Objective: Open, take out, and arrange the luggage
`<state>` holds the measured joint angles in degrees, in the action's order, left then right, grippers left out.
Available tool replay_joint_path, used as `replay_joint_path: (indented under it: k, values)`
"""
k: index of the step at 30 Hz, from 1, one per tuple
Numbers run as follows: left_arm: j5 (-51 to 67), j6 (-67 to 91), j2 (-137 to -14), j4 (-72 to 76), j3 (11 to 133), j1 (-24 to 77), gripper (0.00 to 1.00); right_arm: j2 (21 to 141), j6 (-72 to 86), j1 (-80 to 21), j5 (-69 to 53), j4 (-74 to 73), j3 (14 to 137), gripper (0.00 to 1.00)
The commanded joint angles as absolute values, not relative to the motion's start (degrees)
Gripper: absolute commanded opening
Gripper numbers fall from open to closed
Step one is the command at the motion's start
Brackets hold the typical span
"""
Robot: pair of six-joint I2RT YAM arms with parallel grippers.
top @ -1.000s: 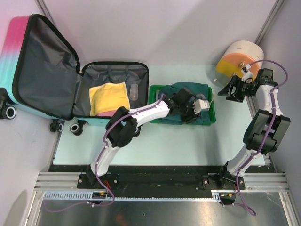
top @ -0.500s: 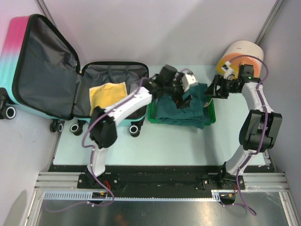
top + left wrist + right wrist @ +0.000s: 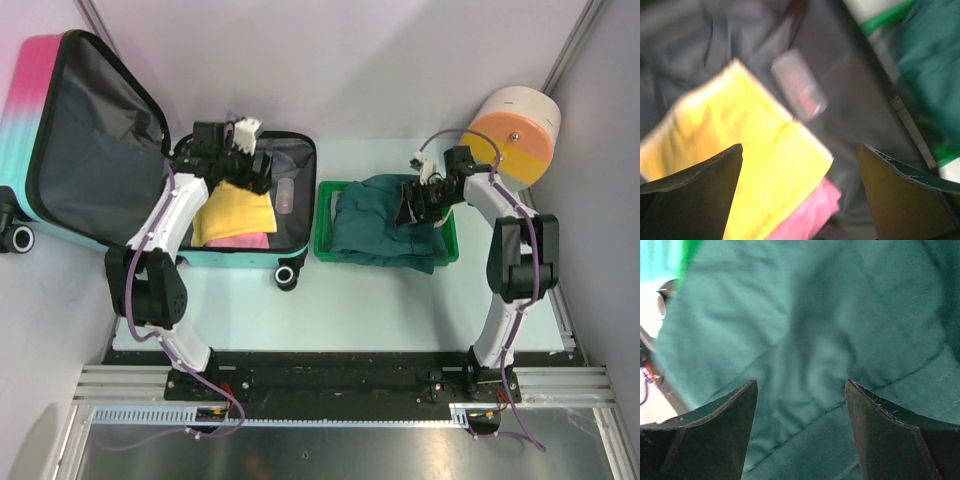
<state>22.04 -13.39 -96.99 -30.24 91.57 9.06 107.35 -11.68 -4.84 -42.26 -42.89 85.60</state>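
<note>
Open luggage (image 3: 85, 140), yellow cloth (image 3: 740, 145) inside, possibly small bottle (image 3: 799, 90)

Luggage (image 3: 25, 100) w/ smooth hard shell, matt fabric lining (image 3: 90, 140), plastic tray (image 3: 323, 225), creased green cloth (image 3: 370, 225)

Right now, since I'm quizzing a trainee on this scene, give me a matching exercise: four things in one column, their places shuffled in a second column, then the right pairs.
Things
1 yellow cloth
2 green garment
3 cylinder
4 left gripper

Places
a in the tray
b hovering, jaws open, above the luggage
c far right corner
d lying on a pink cloth

Pairs: 1-d, 2-a, 3-c, 4-b
</note>
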Motion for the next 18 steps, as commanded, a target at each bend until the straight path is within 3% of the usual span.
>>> replay_joint_path:
  k: [1, 7, 12, 18]
  values:
    - [12.4, -13.6, -97.9, -34.8, 84.4, 5.8, 0.99, 113.5, -12.9, -3.3, -32.6, -42.7, 89.5, 0.75]
    - [13.4, -31.9, -97.2, -36.3, 74.8, 5.4, 0.97, 111.0, -11.8, -1.9, -39.1, -43.9, 92.7, 0.75]
    - [9.8, -36.0, -104.8, -36.7, 75.5, 6.0, 0.94, 108.6, -11.3, -1.8, -40.3, -43.8, 93.1, 0.76]
    - [12.4, -25.4, -116.3, -36.7, 94.2, 6.0, 0.61, 107.9, -11.2, -1.2, -39.6, -44.5, 93.1, 0.76]
